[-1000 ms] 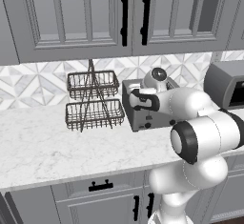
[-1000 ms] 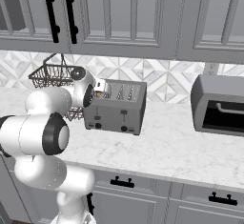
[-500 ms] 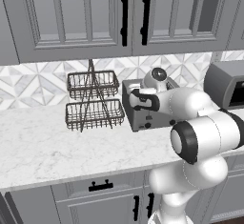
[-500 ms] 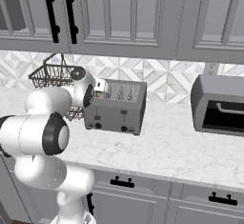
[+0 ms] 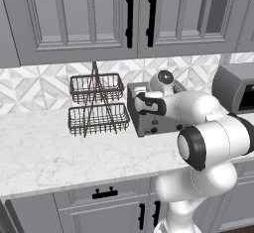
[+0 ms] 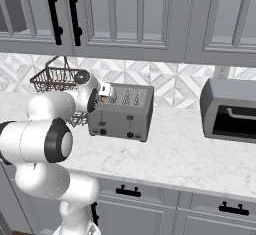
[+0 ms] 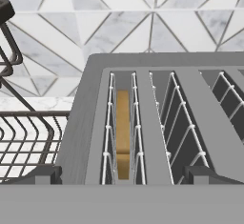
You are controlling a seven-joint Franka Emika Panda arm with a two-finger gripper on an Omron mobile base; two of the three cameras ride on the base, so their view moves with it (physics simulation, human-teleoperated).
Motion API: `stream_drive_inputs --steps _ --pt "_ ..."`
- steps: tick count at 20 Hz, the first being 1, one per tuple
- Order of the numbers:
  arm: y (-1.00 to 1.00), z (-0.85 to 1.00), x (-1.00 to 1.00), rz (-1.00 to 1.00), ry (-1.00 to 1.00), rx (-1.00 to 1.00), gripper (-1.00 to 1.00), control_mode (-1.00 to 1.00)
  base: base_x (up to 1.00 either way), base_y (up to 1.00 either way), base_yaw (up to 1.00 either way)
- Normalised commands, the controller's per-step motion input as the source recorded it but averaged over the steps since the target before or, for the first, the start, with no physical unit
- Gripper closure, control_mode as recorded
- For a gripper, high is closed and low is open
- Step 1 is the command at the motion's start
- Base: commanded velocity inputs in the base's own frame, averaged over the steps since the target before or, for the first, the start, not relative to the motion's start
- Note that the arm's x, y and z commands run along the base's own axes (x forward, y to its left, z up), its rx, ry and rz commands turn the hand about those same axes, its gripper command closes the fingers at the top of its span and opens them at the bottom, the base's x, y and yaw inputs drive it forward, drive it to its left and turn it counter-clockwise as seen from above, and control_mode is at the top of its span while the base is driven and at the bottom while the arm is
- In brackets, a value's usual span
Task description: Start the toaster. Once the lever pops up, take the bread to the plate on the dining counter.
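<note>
The grey toaster stands on the counter against the tiled wall. One tan slice of bread sits low in its leftmost slot. My gripper hovers just above that end of the toaster, open, with a dark fingertip on either side of the slot and nothing between the fingers. A small dark lever shows on the front face above a round knob. The plate and the dining counter are out of view.
A two-tier dark wire basket rack stands close to the toaster's left end. A larger grey toaster oven sits further right. Grey wall cabinets hang above the white marble counter.
</note>
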Motion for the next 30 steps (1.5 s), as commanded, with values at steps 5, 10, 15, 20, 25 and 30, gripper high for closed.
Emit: stream_drive_inputs --steps 5,10,15,20,25,30 --pt "0.0 0.0 0.0 0.0 0.0 0.0 -1.0 -1.0 0.0 0.0 0.0" --pt "0.0 0.0 0.0 0.0 0.0 0.0 -1.0 -1.0 0.0 0.0 0.0" --pt "0.0 0.0 0.0 0.0 0.0 0.0 -1.0 -1.0 0.0 0.0 0.0" --pt "0.0 0.0 0.0 0.0 0.0 0.0 -1.0 -1.0 0.0 0.0 0.0" --pt "0.0 0.0 0.0 0.0 0.0 0.0 -1.0 -1.0 0.0 0.0 0.0" --pt "0.0 0.0 0.0 0.0 0.0 0.0 -1.0 -1.0 0.0 0.0 0.0"
